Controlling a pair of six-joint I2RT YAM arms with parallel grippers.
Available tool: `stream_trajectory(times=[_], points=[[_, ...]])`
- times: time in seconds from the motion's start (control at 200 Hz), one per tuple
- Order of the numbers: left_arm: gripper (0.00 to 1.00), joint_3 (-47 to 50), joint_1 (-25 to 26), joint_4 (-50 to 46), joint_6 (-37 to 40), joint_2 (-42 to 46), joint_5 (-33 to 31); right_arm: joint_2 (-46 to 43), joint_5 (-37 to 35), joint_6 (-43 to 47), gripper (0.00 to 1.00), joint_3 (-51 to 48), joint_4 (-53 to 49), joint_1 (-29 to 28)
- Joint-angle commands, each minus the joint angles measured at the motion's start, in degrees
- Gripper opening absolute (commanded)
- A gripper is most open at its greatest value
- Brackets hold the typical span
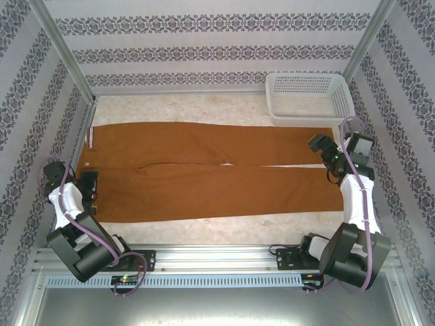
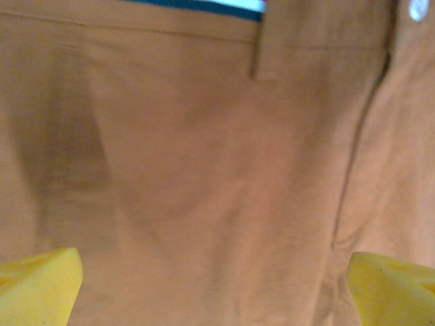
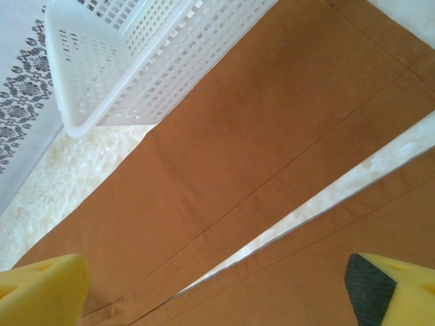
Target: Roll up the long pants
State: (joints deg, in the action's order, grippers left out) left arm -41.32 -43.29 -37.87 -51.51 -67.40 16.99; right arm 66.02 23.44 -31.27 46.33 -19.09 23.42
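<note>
Pale tabletop (image 1: 204, 105) beneath flat long pants (image 1: 204, 183); left gripper (image 2: 216, 292) and right gripper (image 3: 217, 292) both spread wide

We see a left arm (image 1: 66, 204) and a right arm (image 1: 357, 193) with white links and black joints. Lilac cables (image 1: 102, 238) loop along both. The fingertips (image 2: 37, 288) are yellow wedges, one with a dark pad (image 3: 368, 288).

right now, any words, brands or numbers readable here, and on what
None readable.
The long pants show no print; the blue and white strip at their waistband is too blurred to tell.
The white basket is blank; the walls carry only ornament.
</note>
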Motion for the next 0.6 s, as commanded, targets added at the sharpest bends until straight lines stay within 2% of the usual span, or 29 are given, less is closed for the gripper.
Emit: stream_trajectory(times=[0.0, 0.125, 0.245, 0.425, 0.595], points=[[1.00, -3.91, -0.65, -11.72, 0.62, 6.45, -11.44, -1.51, 1.37, -1.07, 0.98, 1.05, -0.16, 0.22], [1.00, -5.22, -0.66, -16.30, 3.07, 10.55, -20.58, -2.12, 1.23, -1.53, 0.98, 0.52, 0.19, 0.16], [1.00, -2.93, -0.90, -16.34, 3.59, 10.65, -22.97, -1.51, 2.18, -1.65, 0.98, 0.79, -0.12, 0.05], [1.00, 3.46, -2.00, -10.53, 1.39, 9.87, -22.01, -1.43, 2.37, -0.57, 0.98, 2.57, -2.16, 0.06], [1.00, 5.31, -4.49, -6.24, 1.96, 4.98, -21.39, -2.75, 1.71, -0.05, 0.98, 2.83, -3.60, 0.12]])
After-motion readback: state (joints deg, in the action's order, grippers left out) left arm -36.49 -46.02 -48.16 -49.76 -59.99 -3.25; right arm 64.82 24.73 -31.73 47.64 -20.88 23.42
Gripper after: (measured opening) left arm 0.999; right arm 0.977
